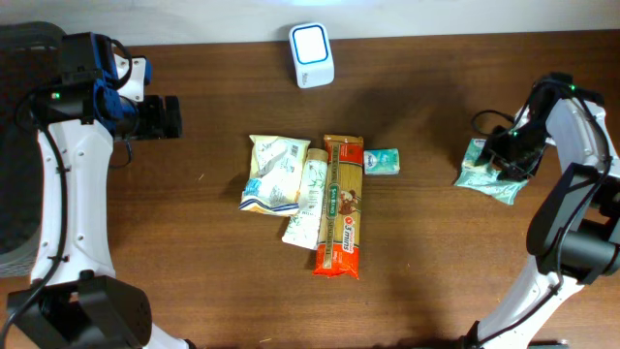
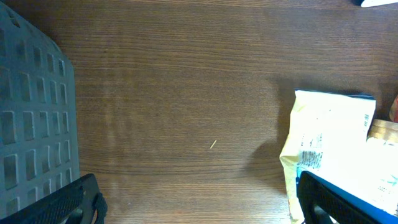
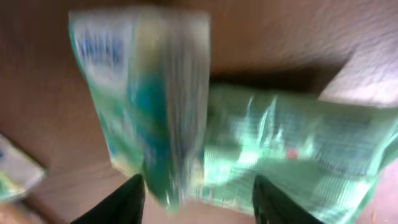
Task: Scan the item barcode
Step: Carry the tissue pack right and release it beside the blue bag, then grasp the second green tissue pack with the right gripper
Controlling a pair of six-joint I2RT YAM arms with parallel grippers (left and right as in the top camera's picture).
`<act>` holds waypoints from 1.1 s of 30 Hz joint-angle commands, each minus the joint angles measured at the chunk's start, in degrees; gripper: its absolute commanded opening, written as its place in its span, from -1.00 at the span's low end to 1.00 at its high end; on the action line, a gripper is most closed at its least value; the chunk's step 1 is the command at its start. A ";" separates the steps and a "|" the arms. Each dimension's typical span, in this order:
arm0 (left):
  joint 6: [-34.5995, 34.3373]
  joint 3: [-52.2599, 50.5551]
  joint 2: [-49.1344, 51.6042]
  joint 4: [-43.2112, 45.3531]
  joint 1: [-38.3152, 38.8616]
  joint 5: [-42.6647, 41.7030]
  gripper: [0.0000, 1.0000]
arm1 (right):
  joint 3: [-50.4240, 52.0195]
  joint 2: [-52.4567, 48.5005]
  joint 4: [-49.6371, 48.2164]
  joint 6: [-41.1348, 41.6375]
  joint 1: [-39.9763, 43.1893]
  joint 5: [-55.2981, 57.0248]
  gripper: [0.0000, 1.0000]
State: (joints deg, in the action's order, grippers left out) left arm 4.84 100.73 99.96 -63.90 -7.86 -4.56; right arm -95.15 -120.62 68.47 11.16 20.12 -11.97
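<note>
- Green packet point(image 3: 146, 106) hangs between the fingers of the right gripper point(image 3: 199, 198), well to the right of the scanner point(image 1: 312, 54) and nearer the robot. It is over a second green packet point(image 3: 298, 149) that lies flat on the table point(image 1: 194, 252).
- The right fingers stand apart, wider than the packet, so it looks unclamped. Blur hides whether one side touches.
- The left gripper point(image 2: 202, 200) is spread wide and holds nothing. It hovers well left of the scanner, beside the chip bag point(image 2: 329, 143).
- Risk: a loose packet could land tilted on the second one and slide away from the scanner toward the table's edge.
- Risk: the two look alike, so a scanned one could be mistaken for an unscanned one.
- Risk: the barcode face is unreadable in the blur, and this far from the scanner nothing would read.
</note>
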 commanded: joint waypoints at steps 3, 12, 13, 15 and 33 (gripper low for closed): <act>-0.52 0.48 -0.57 -0.04 -0.20 -0.61 0.99 | -17.07 1.22 14.29 -7.80 -3.76 -5.64 0.19; -0.52 0.48 -0.57 -0.04 -0.20 -0.59 0.99 | -1.60 1.07 -26.82 23.67 -33.48 2.36 -0.47; -0.52 0.48 -0.57 -0.04 -0.20 -0.59 0.98 | 2.62 1.07 -33.70 27.36 -35.60 2.38 -0.67; -0.52 0.48 -0.57 -0.04 -0.20 -0.61 0.98 | 8.31 1.07 -42.10 32.96 -37.75 3.06 -0.81; -0.52 0.48 -0.57 -0.04 -0.20 -0.59 0.99 | 15.13 0.98 -37.53 31.28 -36.54 6.45 -0.92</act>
State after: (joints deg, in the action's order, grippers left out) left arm 4.86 100.73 99.96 -63.88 -7.86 -4.54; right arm -80.53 -120.16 27.35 47.20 -16.12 -2.68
